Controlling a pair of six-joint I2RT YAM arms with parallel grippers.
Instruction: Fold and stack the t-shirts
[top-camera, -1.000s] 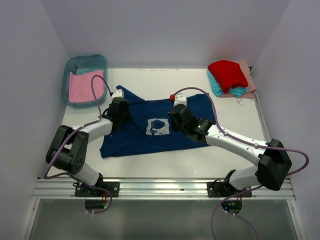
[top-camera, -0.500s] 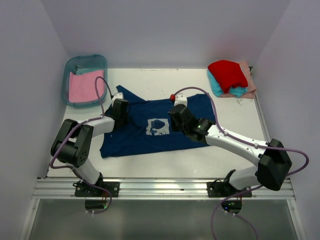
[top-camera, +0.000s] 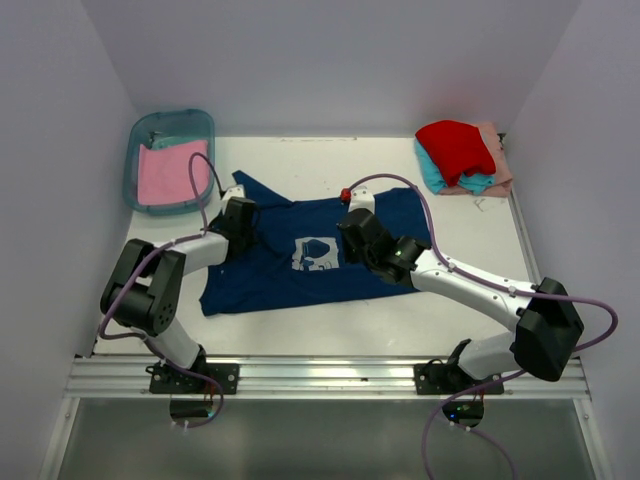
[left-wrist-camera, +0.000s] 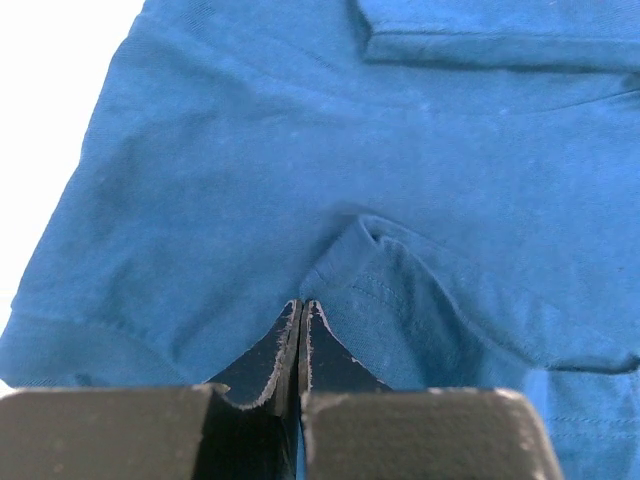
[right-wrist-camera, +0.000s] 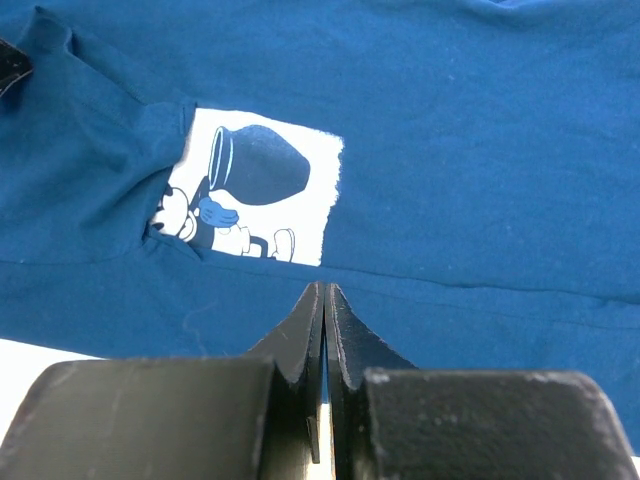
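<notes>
Navy t-shirt (top-camera: 275, 275) lies spread across the middle of the table (top-camera: 300, 160), its pale cartoon print (top-camera: 317, 253) facing up. At the far left stands the teal plastic bin (top-camera: 135, 140), and the only thing in it is a pink t-shirt (top-camera: 165, 175), lying flat. At the far right corner a red shirt (top-camera: 455, 145) sits on top of a teal one (top-camera: 435, 177) and a peach one (top-camera: 497, 165).

My left pincer (left-wrist-camera: 302, 308) is pressed fully together on the shirt's left part, with a small pucker of navy cloth rising from its tips. My right pincer (right-wrist-camera: 325, 292) is also fully closed. Its tips hang above the shirt near the print, and no cloth is caught there.
</notes>
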